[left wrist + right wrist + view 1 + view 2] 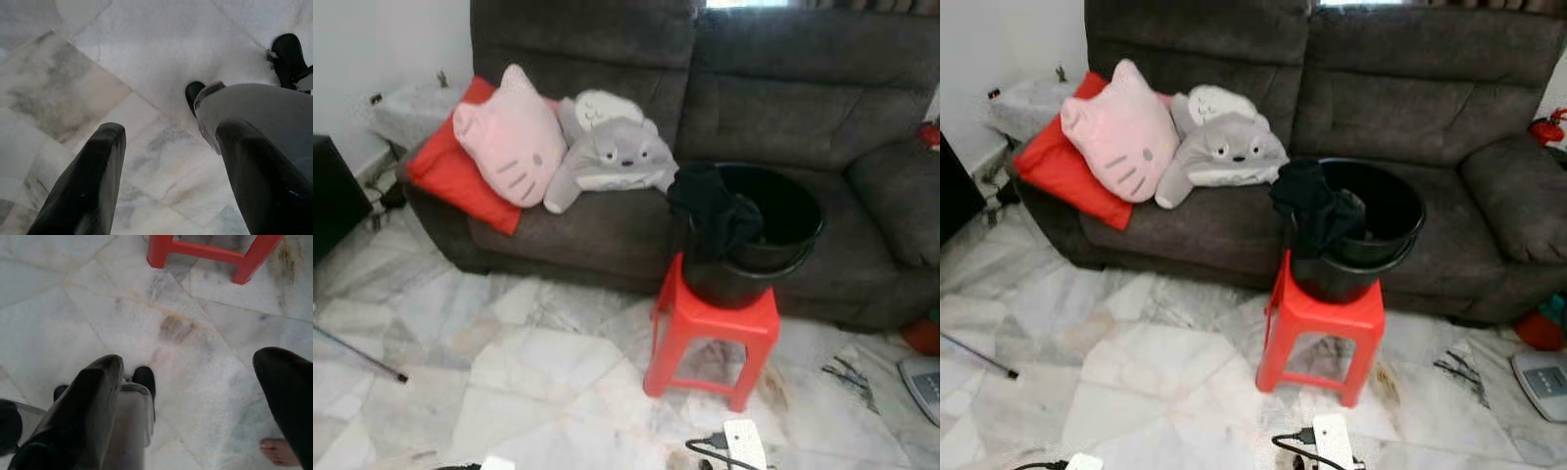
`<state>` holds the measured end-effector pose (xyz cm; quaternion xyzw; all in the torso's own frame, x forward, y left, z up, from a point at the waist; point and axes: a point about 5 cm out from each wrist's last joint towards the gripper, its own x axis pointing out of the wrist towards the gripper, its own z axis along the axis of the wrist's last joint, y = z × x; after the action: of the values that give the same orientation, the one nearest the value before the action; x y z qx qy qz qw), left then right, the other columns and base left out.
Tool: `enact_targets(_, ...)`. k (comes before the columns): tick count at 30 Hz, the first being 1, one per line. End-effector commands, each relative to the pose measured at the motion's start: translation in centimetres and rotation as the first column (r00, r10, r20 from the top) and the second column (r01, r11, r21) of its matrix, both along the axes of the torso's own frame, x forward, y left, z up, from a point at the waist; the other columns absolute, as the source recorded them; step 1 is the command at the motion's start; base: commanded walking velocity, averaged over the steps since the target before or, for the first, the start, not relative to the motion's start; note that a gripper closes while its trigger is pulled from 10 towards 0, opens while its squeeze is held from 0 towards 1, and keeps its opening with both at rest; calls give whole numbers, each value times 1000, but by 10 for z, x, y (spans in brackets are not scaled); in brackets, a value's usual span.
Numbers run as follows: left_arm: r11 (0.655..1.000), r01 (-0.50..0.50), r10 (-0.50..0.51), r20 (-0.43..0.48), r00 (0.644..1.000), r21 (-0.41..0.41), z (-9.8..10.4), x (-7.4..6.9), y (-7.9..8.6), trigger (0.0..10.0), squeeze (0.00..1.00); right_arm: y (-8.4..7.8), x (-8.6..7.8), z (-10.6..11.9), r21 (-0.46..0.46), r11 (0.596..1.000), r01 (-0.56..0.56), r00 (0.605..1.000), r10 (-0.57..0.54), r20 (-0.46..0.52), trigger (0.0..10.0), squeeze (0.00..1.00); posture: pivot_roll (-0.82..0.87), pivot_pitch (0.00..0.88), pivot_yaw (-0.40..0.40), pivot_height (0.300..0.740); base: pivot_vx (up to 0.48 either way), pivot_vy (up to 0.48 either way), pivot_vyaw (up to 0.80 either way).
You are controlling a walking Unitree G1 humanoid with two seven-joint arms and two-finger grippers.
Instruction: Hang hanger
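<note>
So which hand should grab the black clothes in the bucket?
Probably the right. The bucket sits on the red stool, right of the middle ahead, and the right hand hangs open over the floor near that stool's legs. The left hand, open too, hangs over plain floor.

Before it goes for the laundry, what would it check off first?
1. Bucket upright on the stool: ok.
2. Black cloth reachable, draped over the bucket's rim: ok.
3. Hanger located: cannot tell; none stands out on the sofa or floor.
4. Left gripper free, jaws apart, pointing at the floor: ok.
5. Right gripper free, jaws apart: ok.
6. Path to the stool: ok; nothing lies on the floor in front of it.
</note>
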<state>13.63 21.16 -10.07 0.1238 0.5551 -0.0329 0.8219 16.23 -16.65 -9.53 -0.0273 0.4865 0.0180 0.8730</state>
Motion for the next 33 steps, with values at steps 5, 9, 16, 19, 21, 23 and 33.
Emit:
enact_targets(5, 1000, 13, -13, 5, 1000, 7, 1, 5, -2, 10000, 0, -1, -1, 0, -4, 1000, 5, 1000, -5, -2, 10000, 0, -30, 0, -34, 740, 0, 0, -633)
enact_targets(9, 1000, 11, -11, 10, 1000, 6, 2, 7, 0, 10000, 0, -1, -1, 0, -3, 1000, 8, 1000, -8, -1, 10000, 0, -32, 0, -33, 740, 0, 0, -633)
enact_targets(16, 1000, 3, -3, 15, 1000, 11, 5, 10, 6, 10000, 0, -1, 0, 0, -3, 1000, 12, 1000, -12, 1, 10000, 0, -30, 0, -33, 740, 0, 0, -632)
enact_targets(19, 1000, 2, -2, 16, 1000, 10, 5, 10, 6, 10000, 0, -1, 0, 0, -3, 1000, 12, 1000, -12, 1, 10000, 0, -31, 0, -34, 740, 0, 0, -631)
enact_targets(21, 1000, 2, -2, 16, 1000, 9, 5, 11, 6, 10000, 0, -1, 0, 0, -3, 1000, 12, 1000, -12, 1, 10000, 0, -31, 0, -34, 740, 0, 0, -628)
enact_targets(23, 1000, 2, -2, 16, 1000, 9, 5, 11, 6, 10000, 0, -1, 0, 0, -3, 1000, 13, 1000, -13, 1, 10000, 0, -31, 0, -34, 740, 0, 0, -631)
enact_targets(33, 1000, 7, -7, 17, 1000, 1, 5, 15, -2, 10000, 0, 0, 2, 1, 6, 1000, 16, 1000, -16, 23, 10000, 0, -30, 0, -34, 740, 128, 0, -315)
